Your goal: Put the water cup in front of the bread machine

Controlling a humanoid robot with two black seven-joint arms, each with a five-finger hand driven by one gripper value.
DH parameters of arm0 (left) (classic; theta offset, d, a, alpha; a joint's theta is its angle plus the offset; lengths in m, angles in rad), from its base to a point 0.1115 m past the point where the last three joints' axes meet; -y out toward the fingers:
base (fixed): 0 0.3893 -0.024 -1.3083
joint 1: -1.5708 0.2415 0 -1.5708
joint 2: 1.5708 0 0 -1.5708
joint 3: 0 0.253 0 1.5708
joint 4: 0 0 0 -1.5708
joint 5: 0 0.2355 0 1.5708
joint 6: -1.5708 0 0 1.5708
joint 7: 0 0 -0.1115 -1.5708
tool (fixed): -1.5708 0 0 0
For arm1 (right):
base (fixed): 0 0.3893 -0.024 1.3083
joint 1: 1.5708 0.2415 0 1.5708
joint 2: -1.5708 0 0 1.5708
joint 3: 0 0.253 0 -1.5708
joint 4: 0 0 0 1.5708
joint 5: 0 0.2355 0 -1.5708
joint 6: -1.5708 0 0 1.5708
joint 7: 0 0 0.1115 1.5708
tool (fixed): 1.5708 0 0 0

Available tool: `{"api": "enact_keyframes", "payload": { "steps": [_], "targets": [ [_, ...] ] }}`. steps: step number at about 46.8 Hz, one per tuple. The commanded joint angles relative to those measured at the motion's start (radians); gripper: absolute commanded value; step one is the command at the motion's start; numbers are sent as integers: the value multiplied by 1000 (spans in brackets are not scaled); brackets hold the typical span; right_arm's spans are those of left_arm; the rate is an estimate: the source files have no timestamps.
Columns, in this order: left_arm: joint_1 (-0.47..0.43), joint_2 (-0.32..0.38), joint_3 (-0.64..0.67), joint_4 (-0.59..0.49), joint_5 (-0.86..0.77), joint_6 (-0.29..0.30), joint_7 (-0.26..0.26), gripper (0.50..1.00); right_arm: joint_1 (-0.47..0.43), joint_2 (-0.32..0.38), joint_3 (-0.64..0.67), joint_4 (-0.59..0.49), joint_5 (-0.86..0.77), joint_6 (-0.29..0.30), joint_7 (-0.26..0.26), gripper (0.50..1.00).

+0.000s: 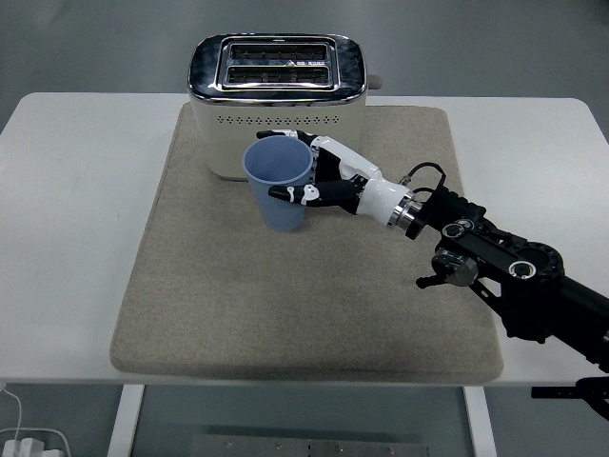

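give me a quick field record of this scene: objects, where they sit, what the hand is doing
cup: blue cup, upright, open top, looks empty, in front of the toaster
toaster: cream and chrome toaster, at the far end of the mat, slots empty
mat: beige mat, covers the middle of the table
table: white table
right robot hand: right robot hand, fingers wrapped round the cup from its right side
left robot hand: not in view
cup contact with mat: none

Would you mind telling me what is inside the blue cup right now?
The blue cup, upright in the right hand, shows only bare blue inner wall through its open mouth. The bottom of the cup's inside is hidden by its near wall.
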Motion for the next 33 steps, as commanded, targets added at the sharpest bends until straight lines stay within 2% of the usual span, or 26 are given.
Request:
{"api": "enact_keyframes", "payload": {
  "steps": [1, 12, 15, 33],
  "targets": [
    [0, 0, 0, 1, 0, 0, 0, 1000, -1, 22, -9, -10, 0, -58, 0, 717],
    [0, 0, 0, 0, 0, 0, 0, 1000, -6, 22, -9, -21, 2, -133, 1, 756],
    [0, 0, 0, 0, 0, 0, 2, 1000, -6, 22, -11, -22, 2, -133, 1, 780],
    [0, 0, 0, 0, 0, 0, 0, 1000, -24, 22, -55, -28, 2, -143, 3, 823]
  ]
}}
